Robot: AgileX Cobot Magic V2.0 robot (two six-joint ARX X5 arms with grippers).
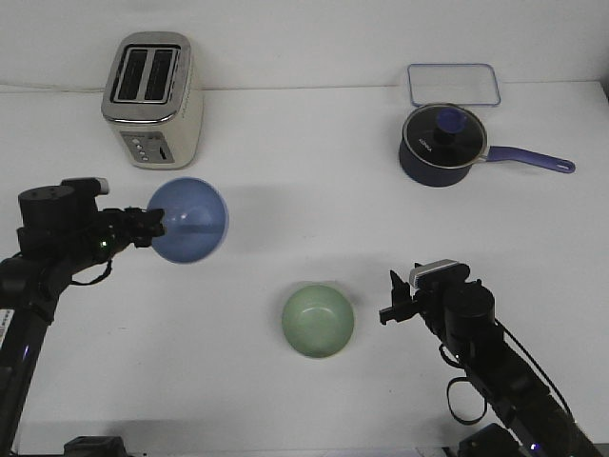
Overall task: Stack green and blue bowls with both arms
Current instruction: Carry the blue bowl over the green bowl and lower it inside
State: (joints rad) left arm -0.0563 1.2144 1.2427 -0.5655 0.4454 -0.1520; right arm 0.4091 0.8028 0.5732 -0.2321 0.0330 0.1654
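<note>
The left gripper [152, 227] pinches the blue bowl [190, 220] by its rim. The green bowl [318, 321] sits near the right gripper [392, 303]; its jaws are part open.

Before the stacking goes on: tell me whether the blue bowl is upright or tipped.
Upright. The blue bowl, gripped at its rim by the left gripper, shows its round opening to the camera, off the table.

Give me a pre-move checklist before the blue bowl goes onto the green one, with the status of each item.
1. Left gripper holds the blue bowl by its rim: ok.
2. Blue bowl kept level: ok, about level.
3. Green bowl upright and empty on the table: ok.
4. Right gripper off the green bowl: ok, it sits beside it, apart.
5. Right gripper open: partly.
6. Toaster and saucepan far from the green bowl: ok.
</note>
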